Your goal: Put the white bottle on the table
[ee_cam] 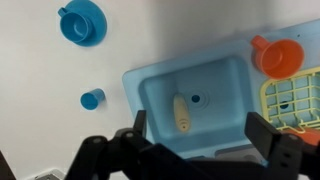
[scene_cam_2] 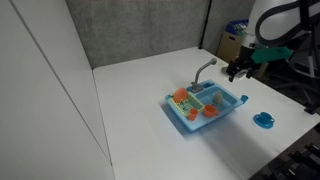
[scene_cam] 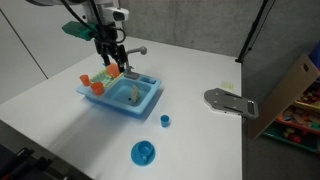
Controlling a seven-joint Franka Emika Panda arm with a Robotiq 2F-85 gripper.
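"White and matte, the large flat table (scene_cam: 200, 60) spread under everything, with grey panels behind it. What was hard to make out?"

"The white bottle (ee_cam: 181, 115), a tiny cream-tinged, stubby toy. The wrist view showed it lying on the floor of the blue plastic toy sink (ee_cam: 133, 92), just beside the drain hole (ee_cam: 195, 99). In both exterior views it was a small pale shape in the sink. The wrist view also cut off an orange plastic cup (ee_cam: 280, 57) and a yellow-green grid rack (ee_cam: 292, 100) at its edge."

"And the black two-finger gripper (ee_cam: 197, 135)?"

"It hung above the basin with its jaws spread wide and nothing between them, clear of the bottle."

"What stood around?"

"A grey toy faucet (scene_cam_2: 203, 70) rose at the sink's rim. A flat grey piece (scene_cam: 228, 102) lay well apart, near the table's edge, but what it was could not be told."

"Counts?"

"One bottle and one sink. Three blue pieces stood on the table: a small blue cup (ee_cam: 92, 98) and another blue cup on a blue saucer. At least two orange cups (scene_cam: 86, 75) showed at the sink's rack side."
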